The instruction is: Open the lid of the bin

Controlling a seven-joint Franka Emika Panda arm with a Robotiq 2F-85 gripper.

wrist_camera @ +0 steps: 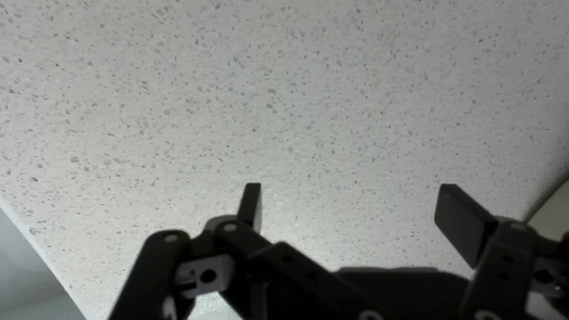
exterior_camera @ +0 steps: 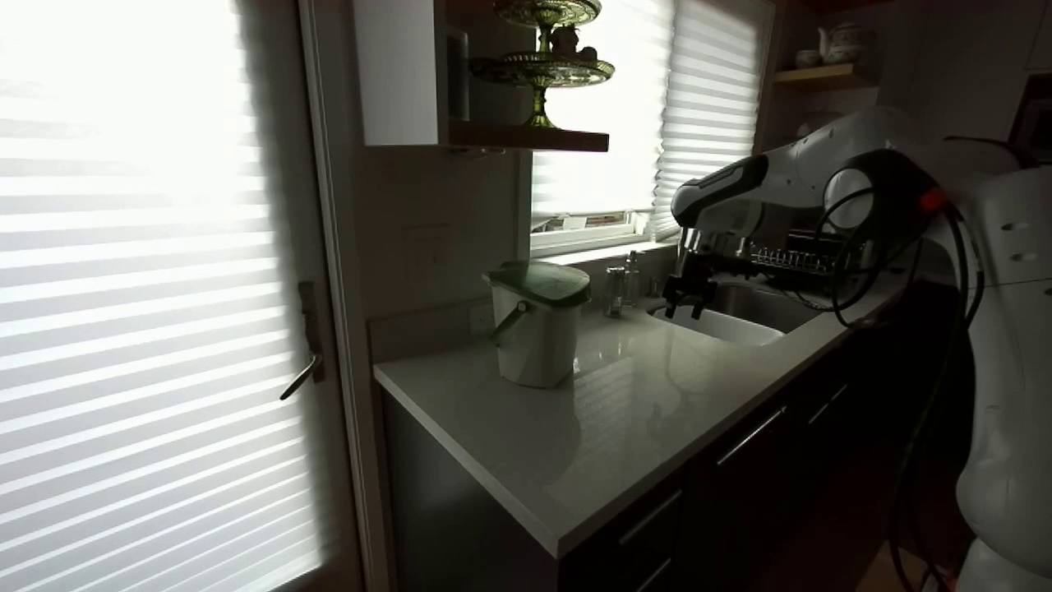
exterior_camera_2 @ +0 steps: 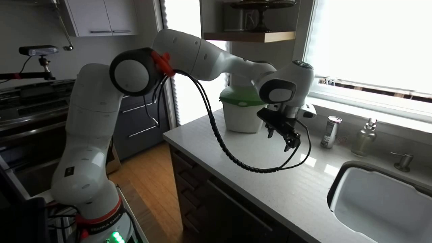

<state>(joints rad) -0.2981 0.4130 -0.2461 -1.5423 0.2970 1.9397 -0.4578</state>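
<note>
The bin (exterior_camera: 538,345) is a pale white container standing upright on the counter, also seen in an exterior view (exterior_camera_2: 242,118). Its lid (exterior_camera: 546,282) looks green and lies shut on top; it also shows in an exterior view (exterior_camera_2: 241,96), partly behind the arm. A handle (exterior_camera: 509,322) hangs down at the bin's side. My gripper (exterior_camera: 684,312) is open and empty, pointing down above the counter between bin and sink, clear of the bin. It also shows in an exterior view (exterior_camera_2: 278,141) and the wrist view (wrist_camera: 349,195), with only speckled counter between its fingers.
The counter (exterior_camera_2: 270,175) carries a can (exterior_camera_2: 330,132) and a soap bottle (exterior_camera_2: 364,138) along the window wall. A sink (exterior_camera_2: 381,202) with a tap fitting (exterior_camera_2: 403,162) lies beside them. A wooden shelf (exterior_camera: 530,138) with a green tiered stand (exterior_camera: 540,74) overhangs near the bin.
</note>
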